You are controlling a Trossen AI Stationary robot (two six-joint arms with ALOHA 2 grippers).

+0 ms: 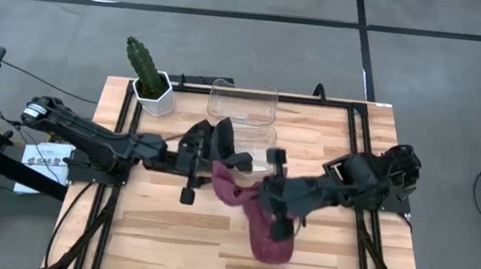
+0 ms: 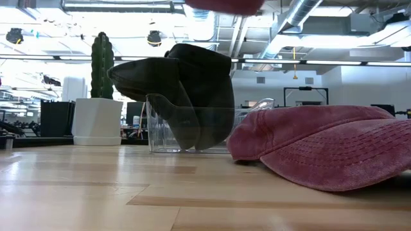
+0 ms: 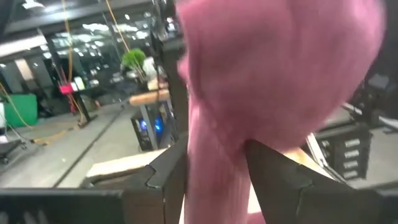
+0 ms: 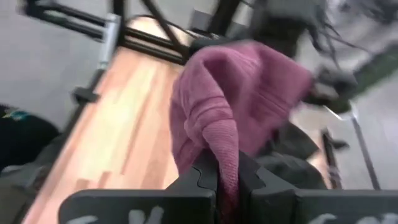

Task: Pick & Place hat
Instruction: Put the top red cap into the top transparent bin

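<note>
Handling this maroon hat [image 1: 261, 215] you deal with soft, light knit that sags and folds; take it by a bunched fold, never a flat face. It hangs in the air well above the middle of the wooden table [image 1: 158, 233]. Your right gripper [image 4: 227, 177] has its fingers pressed together on a fold of it; your left gripper [image 3: 214, 171] stands spread, cloth hanging loose between the fingers. A dark hat [image 2: 186, 90] sits at the clear box [image 1: 244, 102] near the far edge; a potted cactus [image 1: 150, 76] marks the far left corner; beyond lies an open workshop with ceiling lights.
</note>
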